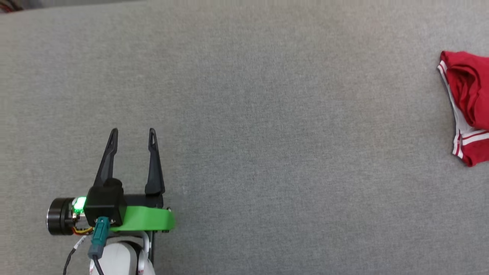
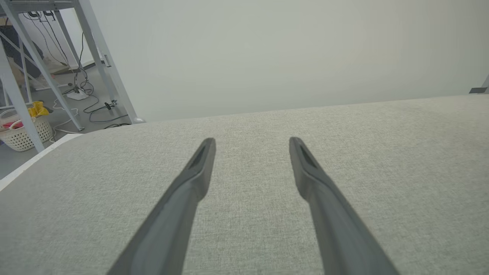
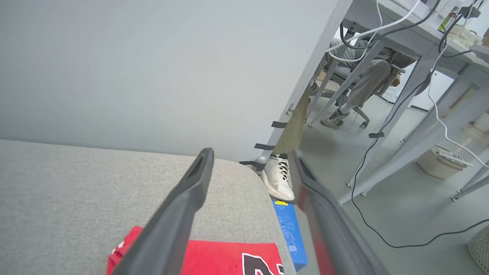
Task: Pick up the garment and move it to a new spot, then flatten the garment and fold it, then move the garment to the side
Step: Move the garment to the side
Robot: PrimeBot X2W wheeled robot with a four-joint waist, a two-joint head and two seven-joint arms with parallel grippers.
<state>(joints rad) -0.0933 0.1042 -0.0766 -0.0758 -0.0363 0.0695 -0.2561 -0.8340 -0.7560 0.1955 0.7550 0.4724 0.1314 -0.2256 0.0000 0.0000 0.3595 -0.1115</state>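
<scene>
Though bunched, garment [image 1: 470, 91] red, white-striped trim.

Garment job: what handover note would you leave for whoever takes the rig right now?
Left gripper: open, empty, over the bare grey surface.
Right gripper: open, empty, over the garment.
The garment: bunched at the right end of the surface, near its edge.
Done: nothing evident; it looks unfolded.
Left: pick up, move, flatten, fold, set aside.

no legible text, black white-outlined characters on the red garment [image 3: 219, 258] cut off at the bottom edge
</scene>
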